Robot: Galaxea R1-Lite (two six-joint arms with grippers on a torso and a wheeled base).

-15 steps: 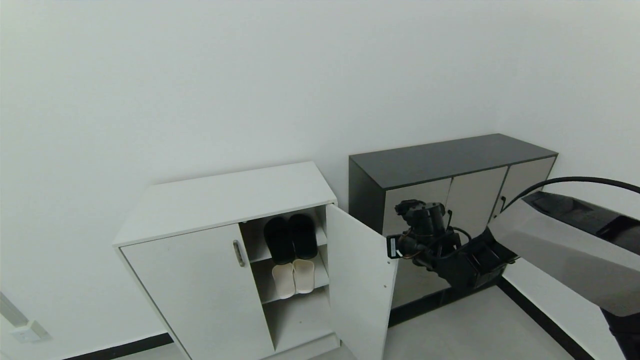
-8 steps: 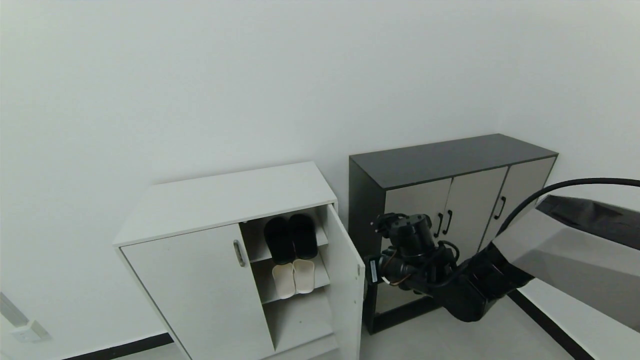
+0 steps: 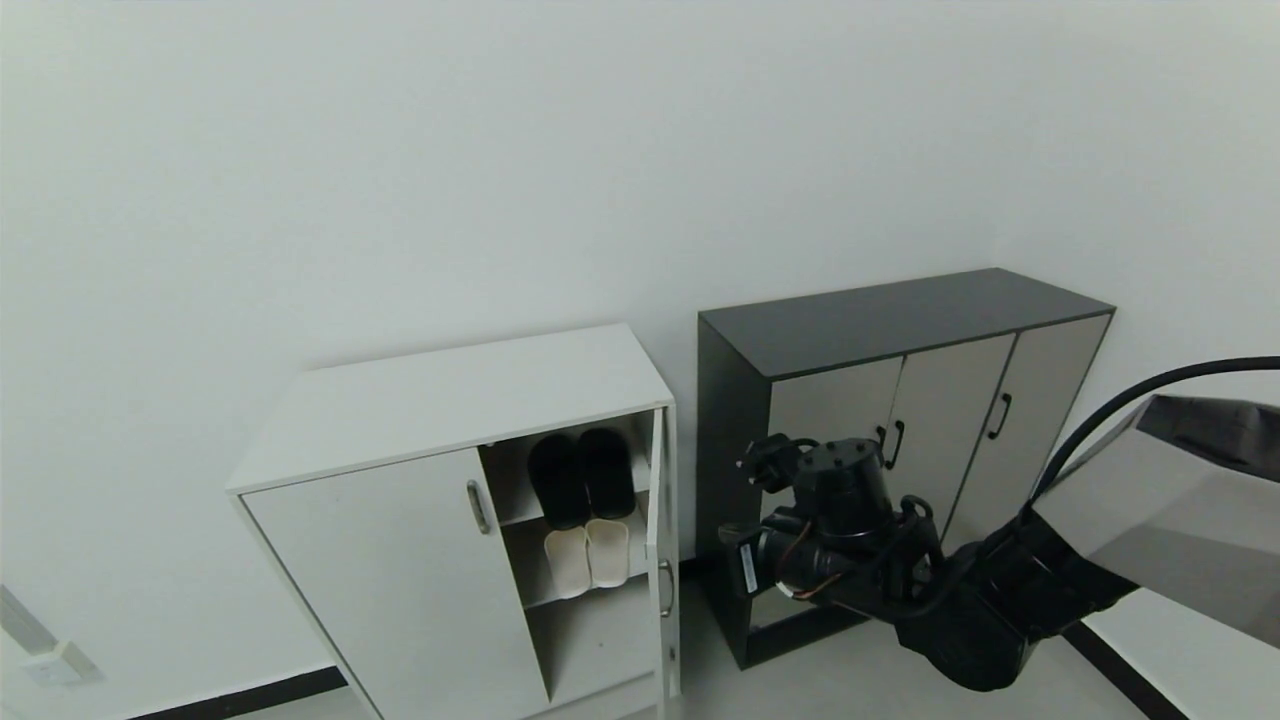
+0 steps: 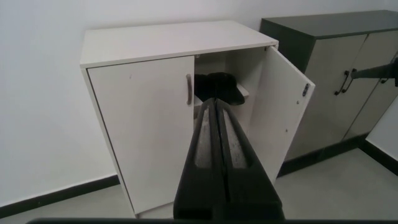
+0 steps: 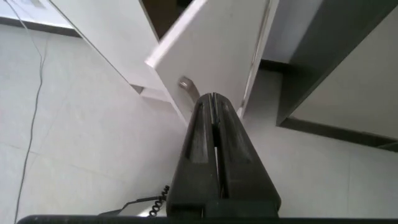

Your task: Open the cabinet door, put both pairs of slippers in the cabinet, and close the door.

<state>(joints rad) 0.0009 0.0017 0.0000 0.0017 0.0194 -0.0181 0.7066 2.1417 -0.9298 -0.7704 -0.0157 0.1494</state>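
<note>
The white cabinet [image 3: 450,395] has its left door shut and its right door [image 3: 660,540] partly open, seen nearly edge-on. Inside, a black pair of slippers [image 3: 580,475] lies on the upper shelf and a white pair [image 3: 587,555] on the shelf below. My right gripper [image 3: 735,560] is shut and holds nothing, a short way right of the door's outer face. In the right wrist view its tips [image 5: 213,102] sit close to the door handle [image 5: 186,87]. My left gripper [image 4: 214,106] is shut and empty, some way in front of the cabinet, and it hides the white pair.
A dark grey cabinet [image 3: 900,320] with three shut doors stands directly right of the white one, against the wall. A thin cable [image 5: 31,93] runs over the tiled floor in front of the cabinets.
The right door has swung from wide open to partly open. My right arm followed it leftward, and the door's edge is now a little ahead of the gripper.
</note>
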